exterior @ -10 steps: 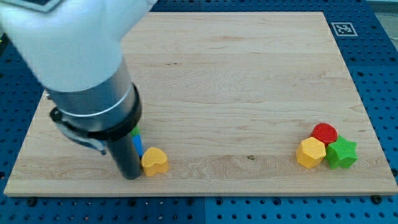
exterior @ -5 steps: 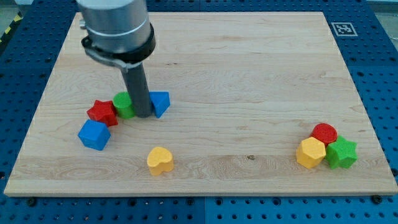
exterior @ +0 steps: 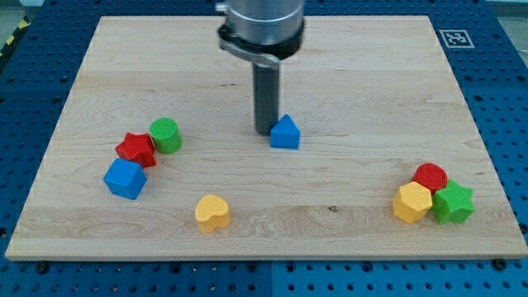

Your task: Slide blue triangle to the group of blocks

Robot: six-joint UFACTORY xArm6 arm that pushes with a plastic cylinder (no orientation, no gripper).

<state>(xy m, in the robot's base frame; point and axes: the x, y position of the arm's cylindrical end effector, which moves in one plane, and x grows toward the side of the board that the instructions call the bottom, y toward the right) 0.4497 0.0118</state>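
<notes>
The blue triangle [exterior: 285,133] lies near the middle of the wooden board [exterior: 346,74]. My tip [exterior: 264,132] rests on the board just left of the triangle, touching or nearly touching its left side. At the view's lower right a group stands together: a red cylinder [exterior: 431,176], a yellow hexagon block [exterior: 412,202] and a green star [exterior: 454,203]. The triangle is far to the left of that group.
At the view's left sit a green cylinder [exterior: 165,134], a red star [exterior: 135,149] and a blue cube [exterior: 125,179], close together. A yellow heart [exterior: 213,213] lies near the bottom edge. A marker tag [exterior: 454,38] is at the top right corner.
My tip has moved right, from beside the green cylinder to the board's middle. The blue triangle has slid right with it, away from the left cluster.
</notes>
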